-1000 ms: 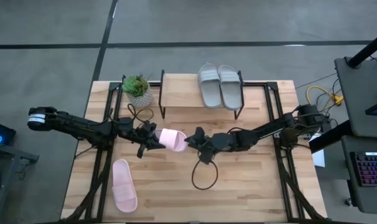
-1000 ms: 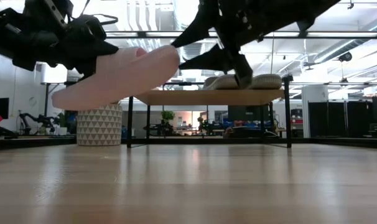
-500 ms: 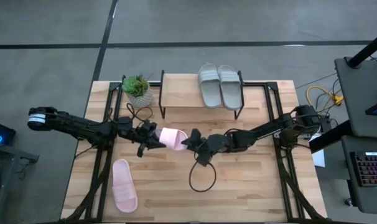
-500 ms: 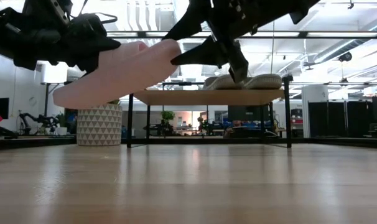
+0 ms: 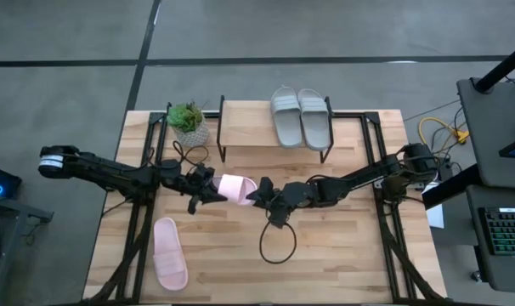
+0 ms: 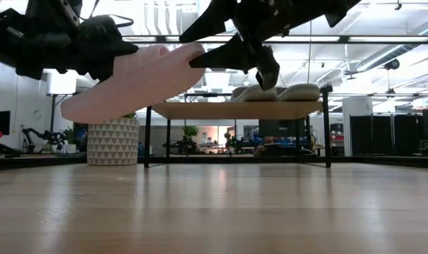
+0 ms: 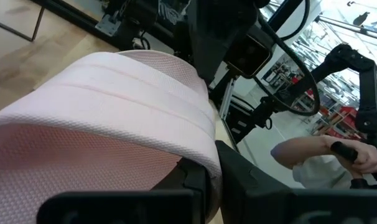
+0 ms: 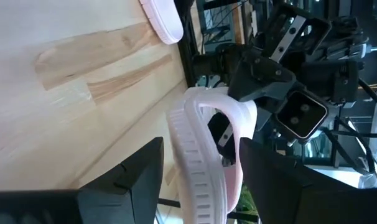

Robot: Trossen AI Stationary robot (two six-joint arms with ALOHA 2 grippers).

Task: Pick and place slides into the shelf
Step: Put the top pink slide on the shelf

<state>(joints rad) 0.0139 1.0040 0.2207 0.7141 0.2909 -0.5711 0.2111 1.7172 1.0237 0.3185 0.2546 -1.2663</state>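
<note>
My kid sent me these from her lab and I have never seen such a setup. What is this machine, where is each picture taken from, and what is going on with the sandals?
It is a robot with two dark arms at a wooden table. One picture looks straight down, one looks level across the tabletop, and two come from cameras on the wrists. The left gripper is shut on a pink slide, held in the air. The right gripper is open, its fingers at either side of that slide's free end. A second pink slide lies on the table. Two grey-green slides sit on the shelf, beside a potted plant.
</note>
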